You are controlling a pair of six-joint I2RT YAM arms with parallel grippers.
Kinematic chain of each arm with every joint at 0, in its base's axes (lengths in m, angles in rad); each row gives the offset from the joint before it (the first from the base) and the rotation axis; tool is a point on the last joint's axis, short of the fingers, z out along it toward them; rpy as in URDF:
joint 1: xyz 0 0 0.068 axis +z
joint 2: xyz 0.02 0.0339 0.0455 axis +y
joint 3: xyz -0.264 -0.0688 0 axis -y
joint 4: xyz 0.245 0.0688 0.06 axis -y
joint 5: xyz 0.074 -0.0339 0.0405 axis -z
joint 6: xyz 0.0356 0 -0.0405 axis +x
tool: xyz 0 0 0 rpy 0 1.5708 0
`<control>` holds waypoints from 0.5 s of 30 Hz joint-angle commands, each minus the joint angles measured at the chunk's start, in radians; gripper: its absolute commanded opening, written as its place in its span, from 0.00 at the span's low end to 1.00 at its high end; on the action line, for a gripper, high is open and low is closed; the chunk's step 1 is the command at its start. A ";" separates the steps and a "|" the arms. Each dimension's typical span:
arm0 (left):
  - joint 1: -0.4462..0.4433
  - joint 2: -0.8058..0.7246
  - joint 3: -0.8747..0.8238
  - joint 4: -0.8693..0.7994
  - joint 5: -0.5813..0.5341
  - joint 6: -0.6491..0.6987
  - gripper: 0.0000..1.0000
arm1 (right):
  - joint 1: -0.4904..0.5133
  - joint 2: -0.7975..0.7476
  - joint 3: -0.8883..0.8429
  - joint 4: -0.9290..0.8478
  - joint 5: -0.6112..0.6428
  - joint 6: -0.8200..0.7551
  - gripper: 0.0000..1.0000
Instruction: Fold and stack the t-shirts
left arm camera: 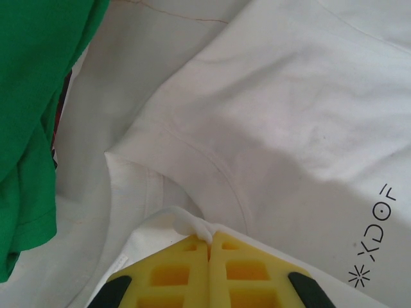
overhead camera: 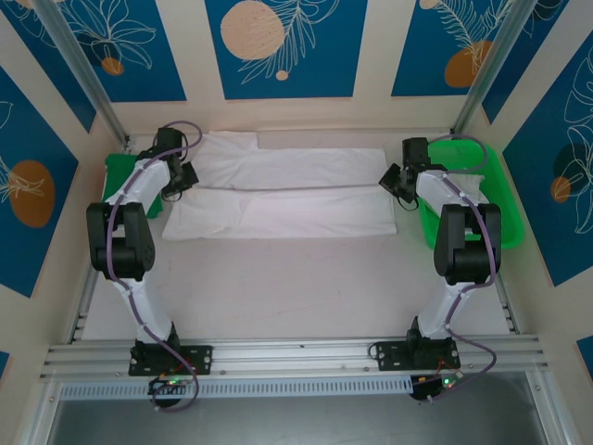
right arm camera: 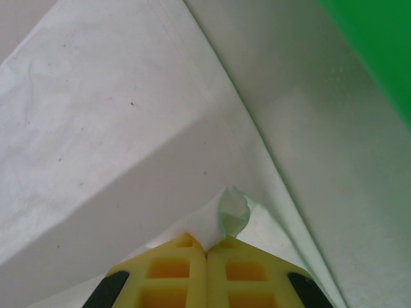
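Observation:
A white t-shirt (overhead camera: 287,190) lies spread across the far middle of the table, folded lengthwise into a long band with a crease along its middle. My left gripper (overhead camera: 182,178) is at its left end, shut on a pinch of the white cloth (left arm camera: 192,226) between yellow fingers (left arm camera: 176,269). A small dark chest print (left arm camera: 372,234) shows at the right of the left wrist view. My right gripper (overhead camera: 397,182) is at the shirt's right end, shut on a fold of the white cloth (right arm camera: 228,215).
A bright green tray (overhead camera: 482,199) stands at the far right behind the right arm, with white cloth in it. Green cloth or plastic (overhead camera: 120,176) sits at the far left beside the left arm. The near half of the table (overhead camera: 296,278) is bare.

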 commanded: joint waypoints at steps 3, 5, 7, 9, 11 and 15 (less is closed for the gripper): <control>0.027 0.000 -0.038 0.003 -0.030 0.001 0.00 | -0.008 0.037 0.043 -0.022 -0.013 -0.028 0.00; 0.027 0.001 -0.044 0.005 -0.019 -0.004 0.00 | -0.007 0.044 0.051 -0.027 -0.014 -0.029 0.00; 0.027 0.002 -0.050 0.016 -0.008 -0.012 0.01 | -0.007 0.049 0.056 -0.029 -0.015 -0.031 0.00; 0.027 0.004 -0.050 0.026 0.005 -0.019 0.01 | -0.004 0.047 0.059 -0.034 -0.012 -0.031 0.01; 0.027 0.006 -0.048 0.035 0.012 -0.022 0.01 | 0.000 0.040 0.061 -0.041 0.003 -0.025 0.02; 0.027 0.017 -0.023 0.036 0.017 -0.025 0.01 | 0.002 0.021 0.054 -0.046 0.028 -0.025 0.02</control>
